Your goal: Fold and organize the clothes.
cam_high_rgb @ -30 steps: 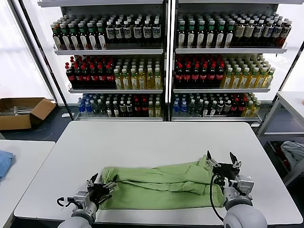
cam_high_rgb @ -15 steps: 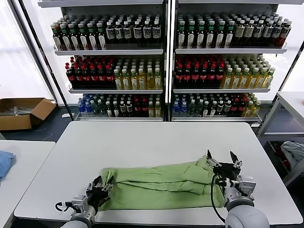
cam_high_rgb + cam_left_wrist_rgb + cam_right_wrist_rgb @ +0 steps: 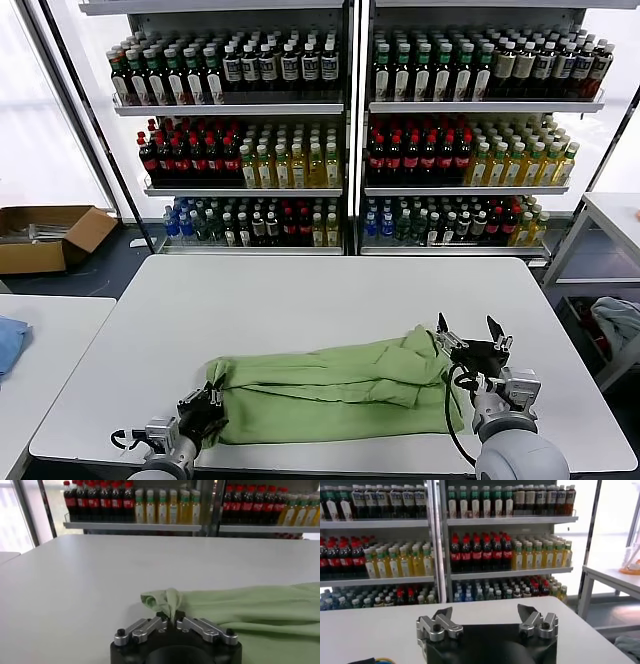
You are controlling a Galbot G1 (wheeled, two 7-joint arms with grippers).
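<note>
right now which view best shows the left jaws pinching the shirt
The left wrist view: the left gripper is shut on a bunched fold of the shirt, seen close up. The head view shows the whole shirt but the pinch is small there. The right wrist view shows no shirt.

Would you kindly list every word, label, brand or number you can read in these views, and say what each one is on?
No text can be read in any view.
Bottle labels on the shelves: too small and blurred to read.
Green shirt on the white table: no print or lettering shows on the folded cloth.
Cardboard box on the floor: no legible marking.
Left gripper and right gripper: no markings visible.
</note>
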